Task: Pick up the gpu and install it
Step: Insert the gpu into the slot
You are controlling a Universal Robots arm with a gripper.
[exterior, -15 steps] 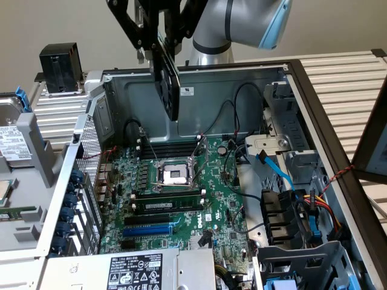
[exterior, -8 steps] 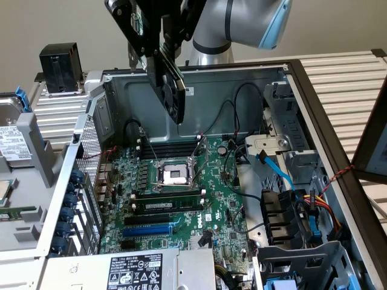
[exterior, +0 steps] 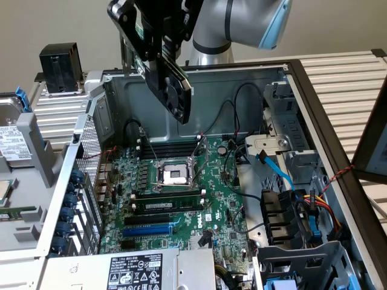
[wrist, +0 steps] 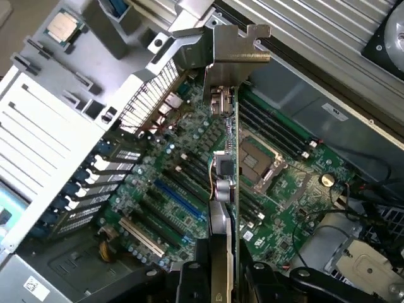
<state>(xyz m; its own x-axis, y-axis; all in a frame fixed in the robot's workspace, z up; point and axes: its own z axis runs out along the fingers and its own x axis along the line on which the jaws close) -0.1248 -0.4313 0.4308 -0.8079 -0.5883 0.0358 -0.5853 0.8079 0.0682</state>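
Item: gpu (exterior: 173, 90), pinched in your gripper (exterior: 156, 51), hanging tilted in the air above the motherboard (exterior: 181, 199), not touching it. The silver end bracket (wrist: 235, 47) sits farthest from the gripper.

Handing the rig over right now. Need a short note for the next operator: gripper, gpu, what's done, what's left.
Gripper: shut on the gpu.
Gpu: held in the air over the open case, tilted. In the wrist view it is edge-on, with its silver bracket at the end away from the gripper. It is not touching the motherboard.
Done: pickup, the card is off its rest and in the grip.
Left: the install. The card sits in no slot on the motherboard yet.
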